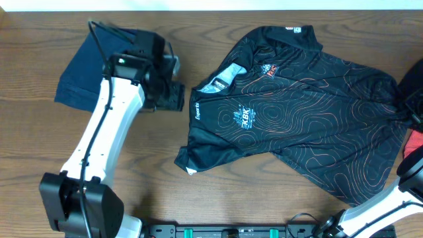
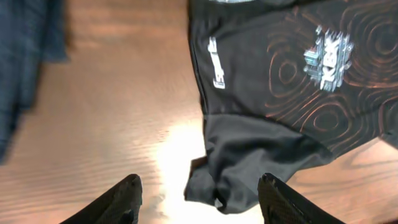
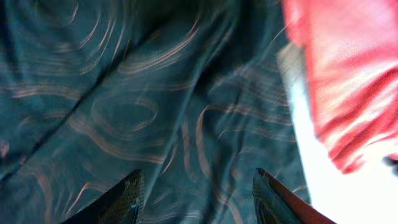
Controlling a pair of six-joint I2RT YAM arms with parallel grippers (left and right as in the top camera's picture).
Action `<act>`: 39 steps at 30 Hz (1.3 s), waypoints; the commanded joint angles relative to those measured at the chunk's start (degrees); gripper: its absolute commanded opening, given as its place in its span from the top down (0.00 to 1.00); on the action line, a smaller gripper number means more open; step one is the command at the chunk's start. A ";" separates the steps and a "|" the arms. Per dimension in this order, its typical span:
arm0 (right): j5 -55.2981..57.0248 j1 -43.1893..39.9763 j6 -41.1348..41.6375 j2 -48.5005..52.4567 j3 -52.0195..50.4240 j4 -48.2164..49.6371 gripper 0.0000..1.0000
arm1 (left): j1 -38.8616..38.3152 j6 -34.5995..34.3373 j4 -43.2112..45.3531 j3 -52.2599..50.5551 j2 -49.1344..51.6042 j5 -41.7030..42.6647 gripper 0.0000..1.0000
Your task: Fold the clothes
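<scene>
The black jersey (image 1: pixel 297 112) with orange contour lines lies front up on the table, collar to the left, with small chest logos showing. Its near sleeve (image 2: pixel 239 162) is crumpled at the end. My left gripper (image 1: pixel 173 98) is open and empty, just left of the jersey's shoulder. In the left wrist view its fingers (image 2: pixel 199 183) straddle the sleeve tip from above. My right gripper (image 3: pixel 198 177) is open over the jersey's fabric (image 3: pixel 155 112) at the garment's right edge. In the overhead view it (image 1: pixel 414 109) blends into the dark cloth.
A navy denim garment (image 1: pixel 82 73) lies at the back left under my left arm and shows in the left wrist view (image 2: pixel 22 62). A red garment (image 1: pixel 416 140) sits at the right edge, close to my right gripper (image 3: pixel 342 74). The table is brown wood (image 1: pixel 152 192).
</scene>
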 commanded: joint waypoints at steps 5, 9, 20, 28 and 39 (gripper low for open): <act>-16.85 1.68 -3.65 -1.27 0.83 -7.15 0.48 | -5.44 -3.76 16.61 -20.13 2.10 8.13 0.34; -21.38 3.91 -6.49 -1.27 0.83 -9.73 0.48 | -6.86 -4.55 23.87 -23.78 5.29 5.27 0.34; -19.28 14.49 -10.03 -1.29 0.83 -13.92 0.48 | -6.08 -6.32 29.88 -22.97 12.57 -6.78 0.94; -13.75 20.06 -10.05 -1.27 -0.31 -15.41 0.46 | 4.74 -8.59 30.71 -17.90 12.02 -19.02 0.94; -4.85 22.91 -4.37 -1.27 -9.70 -3.93 0.44 | 8.20 -8.11 30.49 -17.92 12.02 -19.02 0.93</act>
